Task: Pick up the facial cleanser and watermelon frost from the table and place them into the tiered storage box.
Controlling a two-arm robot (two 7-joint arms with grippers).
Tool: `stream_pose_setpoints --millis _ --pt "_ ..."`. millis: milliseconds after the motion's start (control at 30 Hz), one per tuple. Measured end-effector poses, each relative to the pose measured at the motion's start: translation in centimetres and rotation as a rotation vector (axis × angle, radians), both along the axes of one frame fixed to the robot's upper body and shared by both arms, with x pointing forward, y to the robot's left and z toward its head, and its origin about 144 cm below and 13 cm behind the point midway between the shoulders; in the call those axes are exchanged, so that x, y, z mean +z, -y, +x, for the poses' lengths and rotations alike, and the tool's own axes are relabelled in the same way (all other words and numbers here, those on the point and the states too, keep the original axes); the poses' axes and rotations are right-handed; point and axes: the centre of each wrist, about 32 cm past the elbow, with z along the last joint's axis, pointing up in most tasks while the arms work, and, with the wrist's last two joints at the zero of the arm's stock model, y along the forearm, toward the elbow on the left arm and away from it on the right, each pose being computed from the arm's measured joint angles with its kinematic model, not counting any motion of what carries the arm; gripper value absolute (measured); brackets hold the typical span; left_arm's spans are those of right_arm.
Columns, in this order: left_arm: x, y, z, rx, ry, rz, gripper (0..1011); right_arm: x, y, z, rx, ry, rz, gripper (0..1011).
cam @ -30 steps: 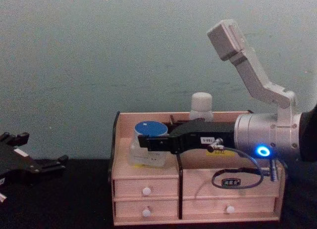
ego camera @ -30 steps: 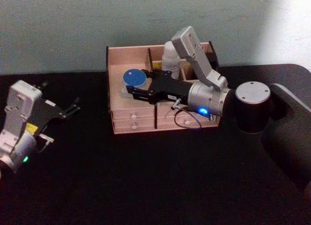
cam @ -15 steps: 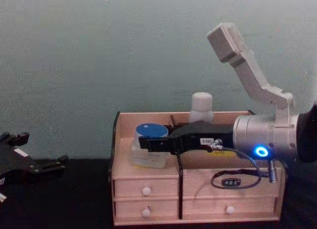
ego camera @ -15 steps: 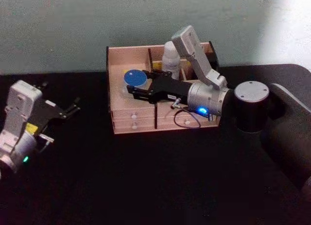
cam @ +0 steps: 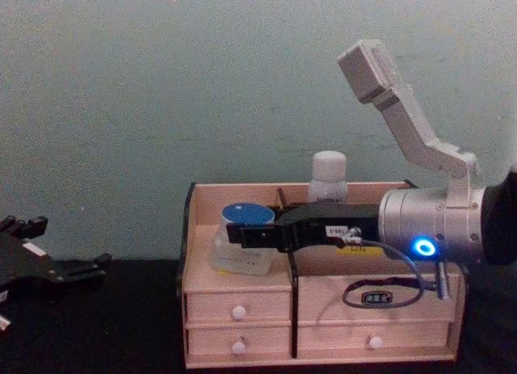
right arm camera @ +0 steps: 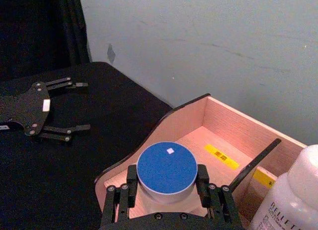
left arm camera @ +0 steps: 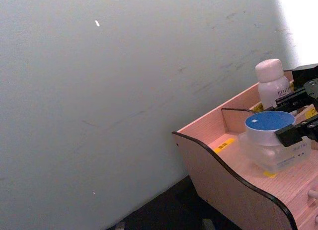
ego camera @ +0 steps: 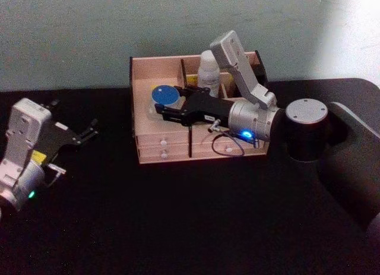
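The table [ego camera: 178, 227] was black, with the box [ego camera: 155, 149] at its 12 o'clock edge against a pale wall [cam: 161, 83]. The right arm [ego camera: 309, 129] reached in from 3 o'clock over the box's drawers. The left gripper [ego camera: 74, 137] rested at 9 o'clock, well apart from the box, its fingers spread and holding nothing. The right gripper [right arm camera: 166, 188] was closed on the jar [cam: 244, 241], one finger on either side below the blue lid; the jar sat in the box's left front compartment. The cleanser [ego camera: 208, 73] stood upright in a rear compartment, at 1 o'clock from the jar.
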Motion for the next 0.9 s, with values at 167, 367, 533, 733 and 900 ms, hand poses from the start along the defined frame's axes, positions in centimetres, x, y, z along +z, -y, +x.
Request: stream_pose_setpoints --millis 167,367,533,733,900 --pt "0.00 0.00 0.00 0.000 0.000 0.000 1001 0.01 0.01 0.00 0.000 0.000 0.000 705" --pt "0.00 0.00 0.00 0.000 0.000 0.000 1001 0.02 0.03 0.00 0.000 0.001 -0.001 704" --pt "0.00 0.00 0.00 0.000 0.000 0.000 1001 0.03 0.03 0.00 0.001 0.001 -0.001 704" --pt "0.00 0.00 0.00 0.000 0.000 0.000 1001 0.04 0.03 -0.01 0.001 0.003 -0.001 824" --pt "0.00 0.00 0.00 0.000 0.000 0.000 1001 0.03 0.03 -0.02 0.002 0.003 -0.001 973"
